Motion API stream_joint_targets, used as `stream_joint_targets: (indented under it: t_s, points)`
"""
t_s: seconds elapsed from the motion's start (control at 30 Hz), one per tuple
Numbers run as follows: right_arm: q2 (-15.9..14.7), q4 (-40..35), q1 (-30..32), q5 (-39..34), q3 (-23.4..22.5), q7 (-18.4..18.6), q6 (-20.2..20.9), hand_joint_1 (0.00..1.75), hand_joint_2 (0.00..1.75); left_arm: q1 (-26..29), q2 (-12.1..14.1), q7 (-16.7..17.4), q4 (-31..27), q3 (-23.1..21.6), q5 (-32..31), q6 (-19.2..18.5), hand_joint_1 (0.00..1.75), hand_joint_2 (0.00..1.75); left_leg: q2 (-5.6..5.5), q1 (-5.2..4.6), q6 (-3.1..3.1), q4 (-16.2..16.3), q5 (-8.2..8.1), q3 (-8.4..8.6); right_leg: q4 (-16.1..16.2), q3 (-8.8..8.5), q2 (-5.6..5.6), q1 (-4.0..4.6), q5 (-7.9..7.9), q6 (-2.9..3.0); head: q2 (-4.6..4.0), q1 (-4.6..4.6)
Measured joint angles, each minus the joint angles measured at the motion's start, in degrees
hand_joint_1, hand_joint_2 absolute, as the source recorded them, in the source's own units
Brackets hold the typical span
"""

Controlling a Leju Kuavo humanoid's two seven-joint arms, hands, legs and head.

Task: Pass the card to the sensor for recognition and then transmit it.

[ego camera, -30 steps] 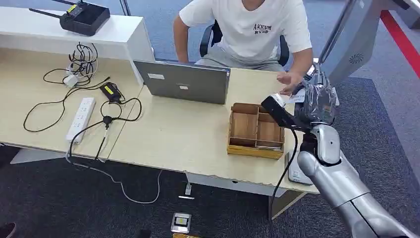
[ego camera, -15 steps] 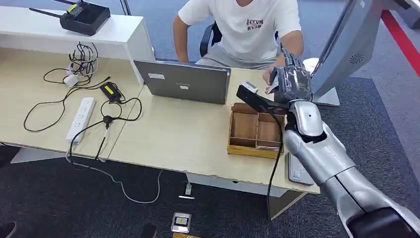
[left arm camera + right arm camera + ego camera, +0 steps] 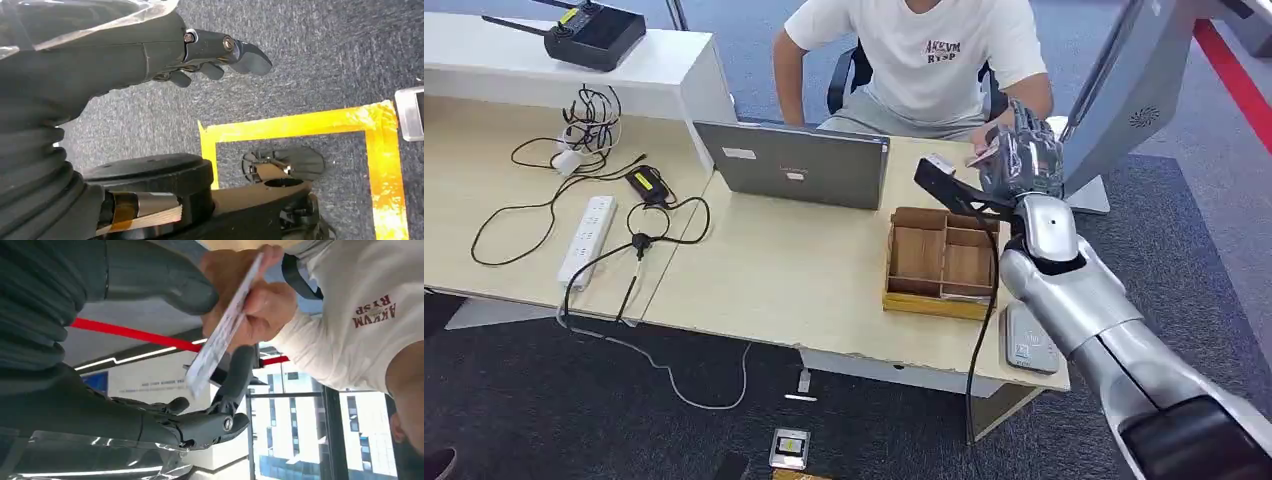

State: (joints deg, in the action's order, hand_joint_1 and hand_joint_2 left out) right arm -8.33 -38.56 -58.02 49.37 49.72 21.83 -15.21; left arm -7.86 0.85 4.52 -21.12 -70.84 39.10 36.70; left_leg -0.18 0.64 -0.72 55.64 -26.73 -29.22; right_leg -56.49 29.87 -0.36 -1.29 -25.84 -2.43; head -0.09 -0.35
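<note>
My right hand (image 3: pixel 1022 160) is raised over the table's far right side, in front of a seated person. The card (image 3: pixel 220 340), thin, white and seen nearly edge-on, shows as a small pale slip (image 3: pixel 980 155) in the head view. The person's hand (image 3: pixel 250 295) pinches its far end. The card runs between my thumb (image 3: pixel 190 290) and a dark finger (image 3: pixel 237 372); the thumb stands apart from it and the fingers are spread. The grey card sensor (image 3: pixel 1029 345) lies at the table's front right edge. My left hand (image 3: pixel 150 55) hangs over the carpet, holding nothing.
A wooden compartment box (image 3: pixel 942 262) stands on the table (image 3: pixel 804 280) below my right arm. A grey laptop (image 3: pixel 794 165) stands left of it. A power strip (image 3: pixel 587 238) and cables lie at the left. Yellow tape (image 3: pixel 300 125) marks the floor.
My right hand rose from beside the wooden box and swung toward the person, ending slightly right of half a second ago. The person's hand now has the card.
</note>
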Motion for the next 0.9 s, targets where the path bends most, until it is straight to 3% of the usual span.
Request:
stream_joint_targets:
  t_s: [0.43,0.53,0.57,0.77,0.83,0.9]
  points:
    - [-1.4,-0.9,0.2,-1.6,0.0,-0.7,-1.6,0.00,0.00,-0.3,0.0,-0.4,1.5,-0.4,0.2,0.0,0.00,1.75,0.00,0.00,0.00,0.0,0.00,0.00,0.0,0.00,0.00,0.00,0.02,-0.02,0.00,0.00]
    - [-2.2,-2.9,1.2,-2.9,-0.3,-1.9,-5.1,0.00,0.00,0.0,0.0,-0.7,1.7,-0.4,1.2,0.4,0.00,1.75,0.00,0.00,0.00,0.0,0.00,0.02,0.0,0.00,0.00,0.00,0.02,-0.02,0.00,0.00]
    - [-2.7,-4.5,2.0,-3.0,-0.7,-2.0,-7.0,0.00,1.75,0.2,0.0,-1.1,1.7,-0.4,1.7,0.7,0.00,1.75,0.00,0.01,0.00,0.0,0.00,0.04,0.0,-0.01,0.00,0.00,0.02,-0.01,0.00,0.02]
    - [-9.2,-19.5,14.0,7.2,-5.9,0.4,-22.7,0.00,1.75,1.7,-0.4,-1.5,2.2,0.0,4.6,1.9,0.00,1.75,-0.11,0.06,0.00,0.2,-0.01,0.59,0.1,-0.16,-0.09,0.05,0.02,-0.03,0.00,0.04]
    - [-10.5,-25.0,20.4,5.4,-10.8,-3.0,-23.2,0.00,1.75,1.9,-0.6,-1.5,2.3,0.3,5.3,2.3,0.00,1.75,-0.11,0.08,0.05,0.1,-0.08,0.60,0.1,-0.20,-0.09,0.08,0.02,-0.03,0.00,0.02]
    - [-11.7,-29.2,26.0,-1.7,-16.3,-8.1,-23.2,0.00,1.75,1.9,-0.7,-1.6,2.3,0.7,5.9,2.7,0.00,1.75,-0.11,0.07,0.08,0.2,-0.10,0.56,0.2,-0.19,-0.09,0.08,0.02,-0.04,0.00,0.00]
